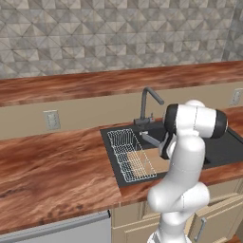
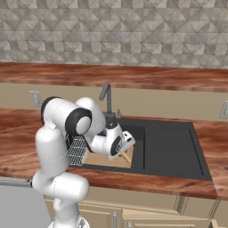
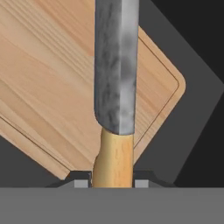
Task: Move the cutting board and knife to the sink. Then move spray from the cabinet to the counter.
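The small knife with grey-blue blade and yellow-orange wooden handle point(image 3: 114, 109) runs up the frame centre, pinched at the handle by the claw point(image 3: 113, 183). It is judged light, rigid and slippery; the handle is the correct hold. Behind lies the light tan wooden cutting board point(image 3: 52, 87) in the dark matte sink point(image 3: 197, 109). The right base view adds the red-brown desk point(image 2: 133, 182).

The pincer point(image 2: 126, 150) hangs low over the sink point(image 2: 171, 149), at about 3 o'clock in its dark basin, with the knife's point(image 2: 126, 156) orange handle poking out beneath it. The cutting board point(image 2: 107, 159) lies flat below, beside a wire rack point(image 2: 78, 151) at its 9 o'clock. A faucet point(image 2: 107, 95) stands at 12 o'clock on the red-brown tabletop point(image 2: 209, 133).
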Tool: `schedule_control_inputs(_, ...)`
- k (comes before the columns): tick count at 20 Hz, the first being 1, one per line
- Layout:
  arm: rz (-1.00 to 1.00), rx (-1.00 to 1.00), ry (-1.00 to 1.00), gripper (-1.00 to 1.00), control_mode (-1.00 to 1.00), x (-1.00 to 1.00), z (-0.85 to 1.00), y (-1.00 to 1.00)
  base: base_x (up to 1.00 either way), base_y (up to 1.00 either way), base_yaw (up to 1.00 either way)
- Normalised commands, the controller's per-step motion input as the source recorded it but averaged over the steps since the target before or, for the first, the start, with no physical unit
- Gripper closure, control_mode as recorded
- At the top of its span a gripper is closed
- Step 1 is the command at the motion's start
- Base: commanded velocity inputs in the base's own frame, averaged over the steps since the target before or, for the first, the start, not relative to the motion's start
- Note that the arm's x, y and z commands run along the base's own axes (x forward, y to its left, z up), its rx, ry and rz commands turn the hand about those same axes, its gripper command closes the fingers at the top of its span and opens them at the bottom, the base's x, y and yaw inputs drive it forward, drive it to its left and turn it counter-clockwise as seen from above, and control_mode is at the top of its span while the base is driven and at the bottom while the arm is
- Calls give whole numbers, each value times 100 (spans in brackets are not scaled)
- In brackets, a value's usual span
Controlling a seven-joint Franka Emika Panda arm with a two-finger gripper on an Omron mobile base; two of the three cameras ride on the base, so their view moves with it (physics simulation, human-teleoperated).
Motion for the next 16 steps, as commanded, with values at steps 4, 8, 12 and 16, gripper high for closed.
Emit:
schedule_control_inputs(4,0,0,0,100,-100,8,-19,0,0,0,0)
schedule_control_inputs(8,0,2,0,100,-100,0,-29,0,0,0,0)
schedule_control_inputs(12,0,0,0,100,-100,0,-15,0,0,0,0)
schedule_control_inputs(16,0,0,0,100,-100,9,-7,0,0,0,0)
